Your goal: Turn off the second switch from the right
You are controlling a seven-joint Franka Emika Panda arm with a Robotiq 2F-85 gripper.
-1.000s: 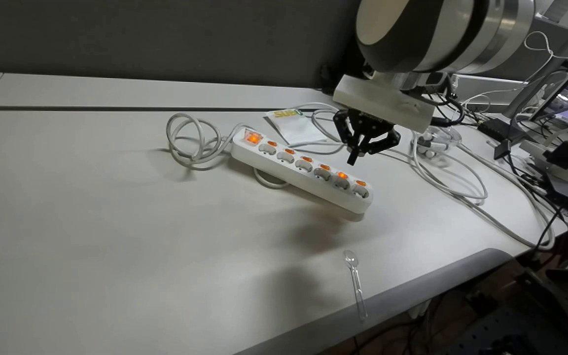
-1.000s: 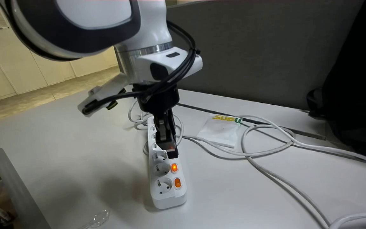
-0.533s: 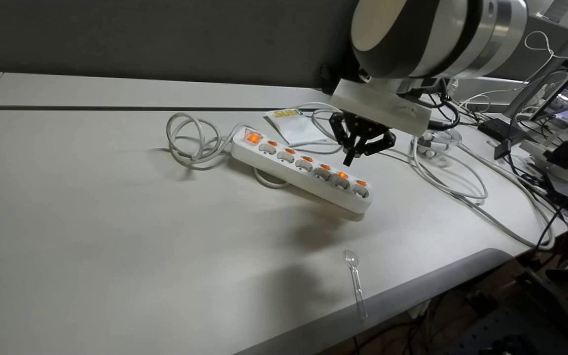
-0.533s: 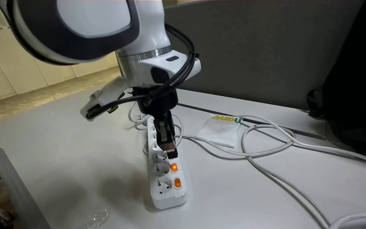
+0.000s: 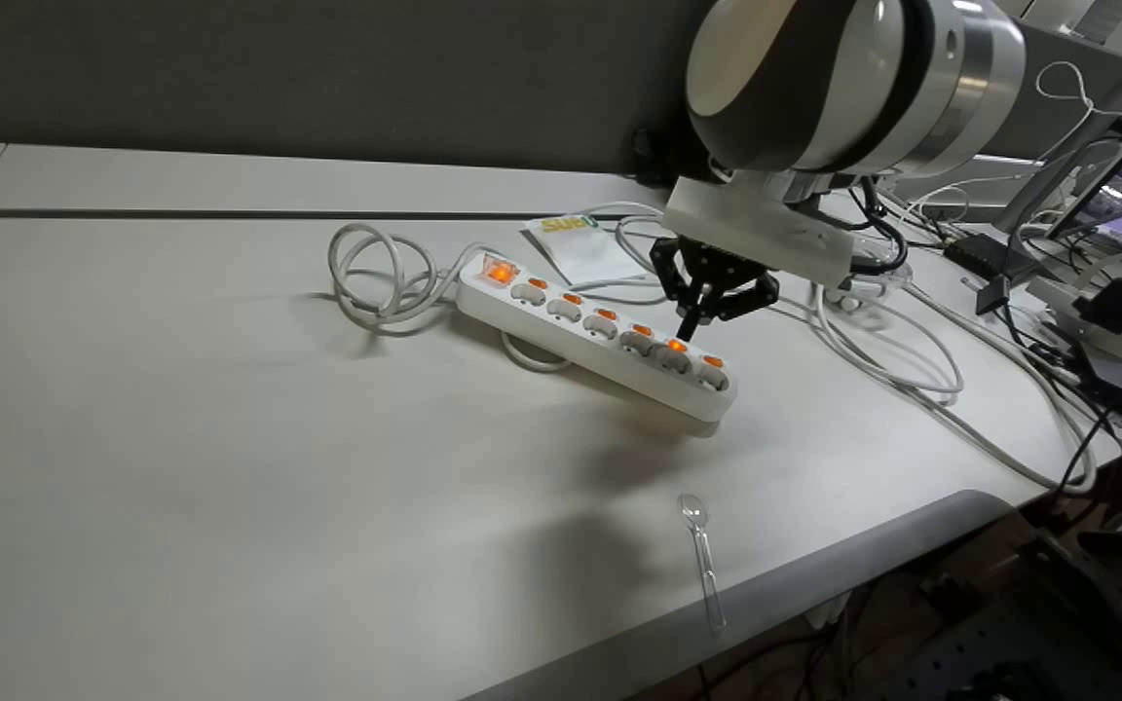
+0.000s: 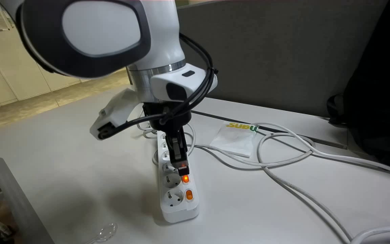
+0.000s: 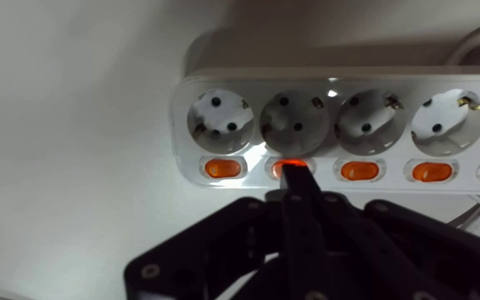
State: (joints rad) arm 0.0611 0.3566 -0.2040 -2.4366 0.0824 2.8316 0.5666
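The long white power strip [image 5: 576, 355] lies on the table; it also shows in an exterior view [image 6: 180, 216] and in the wrist view [image 7: 324, 173]. The second switch from the right glows bright orange in both exterior views [image 5: 678, 346] [image 6: 186, 179]. In the wrist view this switch [image 7: 277, 168] is partly covered by my fingertips. My gripper [image 5: 686, 329] is shut and empty, pointing down, its tip just over that switch; it also shows in an exterior view [image 6: 183, 170] and in the wrist view [image 7: 296, 173]. I cannot tell whether the tip touches it.
The last switch [image 7: 223, 168] and another switch [image 7: 359, 170] flank the lit one, both unlit. A white packet [image 6: 234, 140] and loose cables [image 6: 286, 162] lie beside the strip. A clear plastic spoon [image 5: 700, 555] lies near the table's front edge.
My gripper has moved down, closer to the lit switch. It stays shut. The strip has not moved and the switch is still lit.
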